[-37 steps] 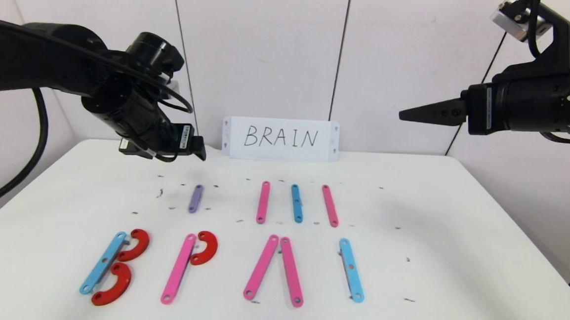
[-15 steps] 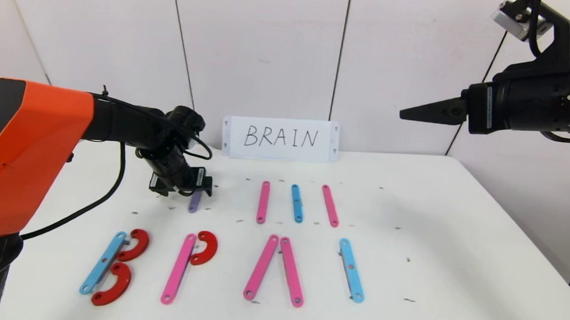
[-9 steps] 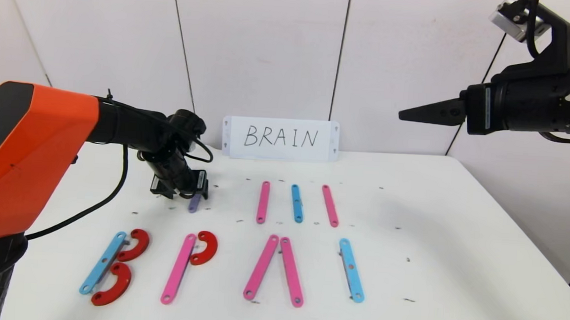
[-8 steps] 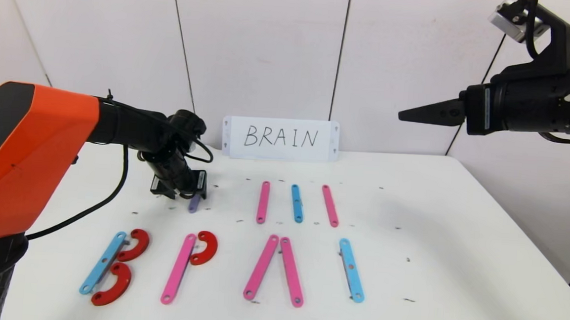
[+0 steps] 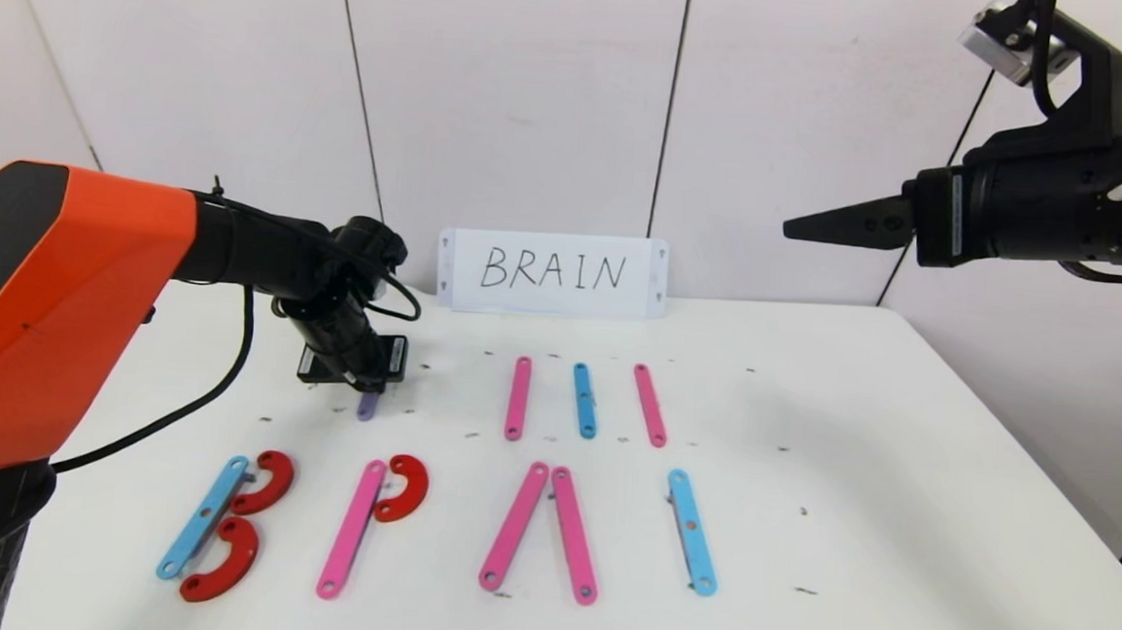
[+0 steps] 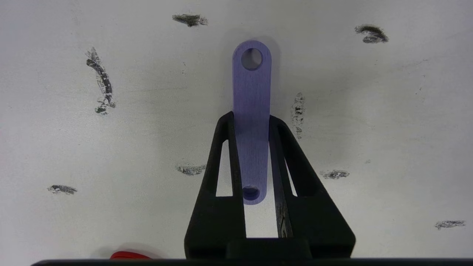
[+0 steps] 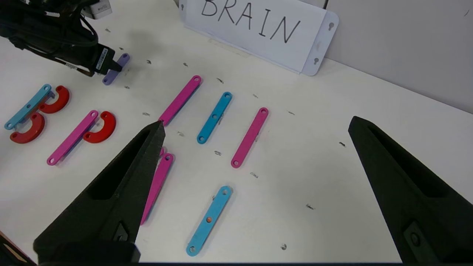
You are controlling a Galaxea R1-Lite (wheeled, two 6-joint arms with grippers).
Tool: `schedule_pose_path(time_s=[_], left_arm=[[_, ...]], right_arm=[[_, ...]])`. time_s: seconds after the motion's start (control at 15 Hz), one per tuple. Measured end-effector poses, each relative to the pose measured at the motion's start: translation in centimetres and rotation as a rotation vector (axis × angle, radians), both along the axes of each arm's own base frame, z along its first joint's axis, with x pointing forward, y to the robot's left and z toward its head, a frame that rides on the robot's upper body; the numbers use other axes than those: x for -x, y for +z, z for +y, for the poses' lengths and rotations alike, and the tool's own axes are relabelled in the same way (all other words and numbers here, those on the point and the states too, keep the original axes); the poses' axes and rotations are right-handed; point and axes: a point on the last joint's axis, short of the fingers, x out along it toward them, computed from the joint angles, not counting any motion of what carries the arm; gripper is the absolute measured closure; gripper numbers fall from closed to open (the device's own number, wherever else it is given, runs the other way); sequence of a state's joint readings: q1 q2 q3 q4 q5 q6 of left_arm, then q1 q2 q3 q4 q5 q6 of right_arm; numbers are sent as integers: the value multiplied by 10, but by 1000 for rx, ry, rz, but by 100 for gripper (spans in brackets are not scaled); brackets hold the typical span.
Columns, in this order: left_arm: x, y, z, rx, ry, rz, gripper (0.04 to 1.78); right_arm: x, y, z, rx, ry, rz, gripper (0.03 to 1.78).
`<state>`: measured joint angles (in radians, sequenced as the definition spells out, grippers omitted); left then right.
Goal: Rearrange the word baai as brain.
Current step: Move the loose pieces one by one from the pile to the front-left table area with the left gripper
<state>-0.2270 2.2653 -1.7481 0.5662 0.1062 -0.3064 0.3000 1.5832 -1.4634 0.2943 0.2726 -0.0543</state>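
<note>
L gripper (image 6: 251, 122) is down at the table (image 5: 901, 492) in the far-left part of the layout, fingers (image 6: 227, 147) pressed together on the short purple bar (image 6: 251, 96); the bar runs lengthwise between them, one holed end sticking out past the tips, other end back near the gripper body. In head view only the bar's near tip shows below the gripper, just beyond the pink bar + red curve (image 5: 402, 487) pair. R gripper (image 7: 255, 125) is parked high at the right, well above the table, fingers wide apart, holding nothing. Near row, left to right: light-blue bar (image 5: 203, 517) w/ two red C-curves touching it (a B shape), pink bar (image 5: 351, 528) w/ one red curve at its top (a P shape), two pink bars (image 5: 540, 531) leaning together at the top w/o a crossbar, then a lone light-blue bar (image 5: 692, 531). Far row: pink (image 5: 517, 397), light-blue (image 5: 584, 400), pink (image 5: 649, 405) bars side by side, apart from each other. White card w/ BRAIN (image 5: 552, 274) stands at the table's back edge against the wall. Dark scuff marks (image 6: 101, 83) dot the tabletop.
</note>
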Motion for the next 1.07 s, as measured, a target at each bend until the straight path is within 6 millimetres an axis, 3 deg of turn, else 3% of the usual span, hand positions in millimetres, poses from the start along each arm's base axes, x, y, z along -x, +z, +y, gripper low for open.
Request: schedule_pose_path(time_s=[0.27,0.53,1.07], left_arm=[[4,10,1,-3,4,-19,156],[15,41,3,20,11,-82,156],[77,117,-16,96,1,-171,156]], right_arm=[[0,0,0,0,1,-1,7],[1,0,0,0,0,0,7],[3,2,-1,-2,0,-5,7]])
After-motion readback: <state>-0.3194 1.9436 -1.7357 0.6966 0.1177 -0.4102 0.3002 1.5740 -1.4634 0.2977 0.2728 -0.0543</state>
